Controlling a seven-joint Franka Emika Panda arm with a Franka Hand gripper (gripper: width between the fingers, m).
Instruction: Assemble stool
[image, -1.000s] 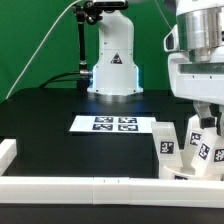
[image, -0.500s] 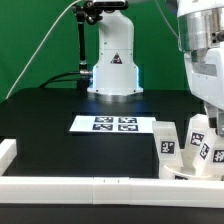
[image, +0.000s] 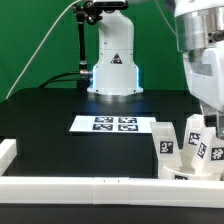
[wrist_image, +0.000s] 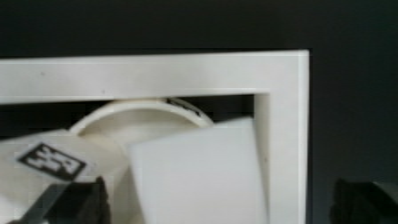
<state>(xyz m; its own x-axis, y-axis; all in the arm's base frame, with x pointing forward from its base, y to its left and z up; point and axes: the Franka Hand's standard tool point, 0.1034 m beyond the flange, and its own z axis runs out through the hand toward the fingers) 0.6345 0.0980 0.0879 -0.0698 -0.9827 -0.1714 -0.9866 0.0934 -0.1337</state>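
Hovering over the stool parts at the exterior view's right edge, my gripper (image: 213, 117) sits low above the cluster, and only part of it shows there, so from that side I cannot see the gap between the jaws. In the wrist view a dark finger (wrist_image: 361, 203) stands off at the corner of the frame with nothing pinched against it, so I read my jaws as spread wide and empty. The stool (image: 190, 148) lies directly beneath and slightly in front of me, in the corner made by the white border rails (image: 90, 187) at the table's near edge. Its legs stand upright as stubby white blocks with black-and-white tags facing outward; one leg (image: 165, 140) stands clear of me toward the exterior view's left, another leg (image: 197, 148) sits just under my fingers. From the wrist view I see the round seat (wrist_image: 151, 118) tucked against the inside of the rail corner (wrist_image: 276, 75), its curved rim partly covered by a tagged leg block (wrist_image: 71, 165) very near the camera. Farther back on the black table (image: 50, 120) lies the marker board (image: 112, 124), well apart from the stool.
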